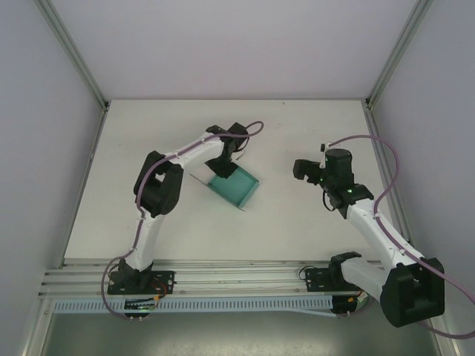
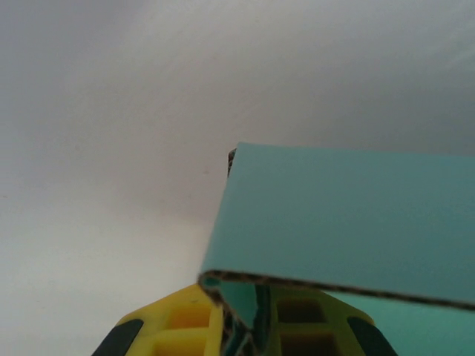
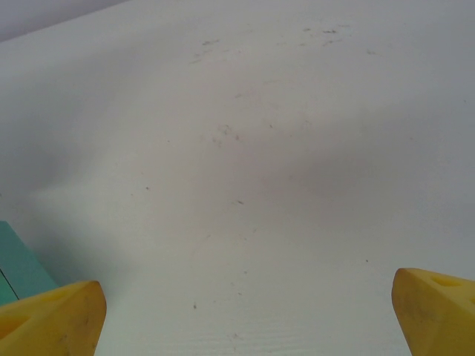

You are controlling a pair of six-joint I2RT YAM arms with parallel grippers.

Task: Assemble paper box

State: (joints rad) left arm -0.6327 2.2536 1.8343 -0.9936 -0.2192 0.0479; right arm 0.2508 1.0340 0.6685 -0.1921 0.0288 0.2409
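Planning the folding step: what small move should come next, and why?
Probably bring the right hand leftward toward the paper box: it hangs open and apart from it, while the left hand grips one edge alone.

No writing, brand or number can be read. The paper box [image 1: 236, 190] shows plain teal card (its corrugated edge likewise bare).
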